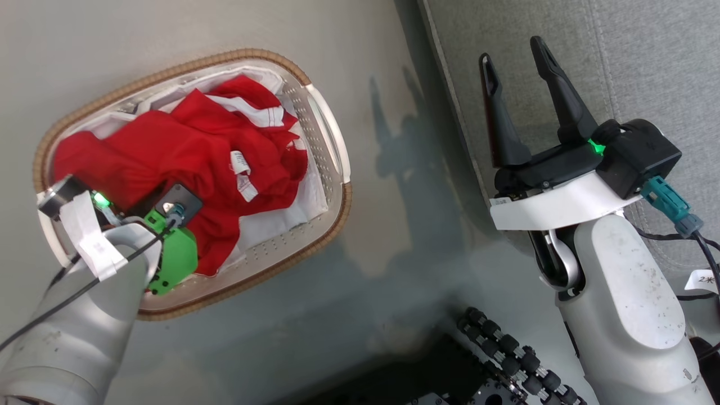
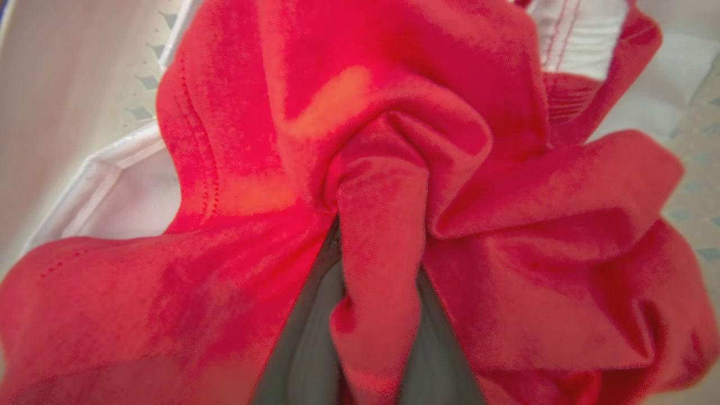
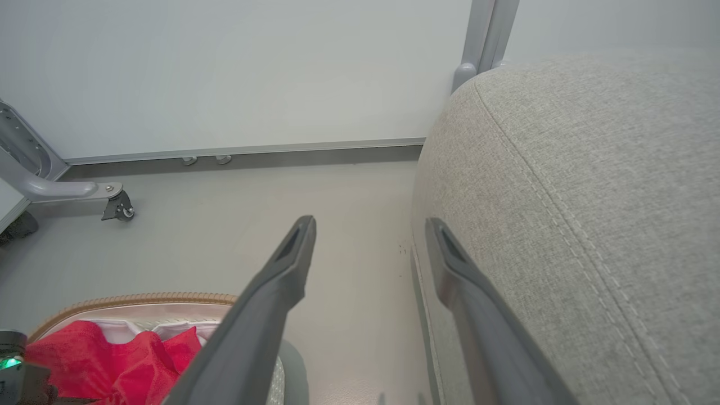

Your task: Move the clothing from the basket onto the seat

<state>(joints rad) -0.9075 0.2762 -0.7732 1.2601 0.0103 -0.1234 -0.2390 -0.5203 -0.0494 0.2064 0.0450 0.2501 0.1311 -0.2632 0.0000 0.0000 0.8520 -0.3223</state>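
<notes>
One clothing [image 2: 388,185] fold pinched, L gripper [image 2: 378,264], wrist view.

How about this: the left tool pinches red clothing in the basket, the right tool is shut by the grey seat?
Not quite: the right tool by the grey seat is open, spread wide and empty, as the right wrist view shows. The left tool does pinch the red clothing in the basket.

Red clothing [image 1: 185,140] with white striped trim: crumpled, heaped inside the basket [image 1: 328,135]. Basket: oval, white, perforated, brown-rimmed, at nine o'clock. Seat [image 1: 647,56]: grey woven, stitched seams, at two o'clock.
</notes>
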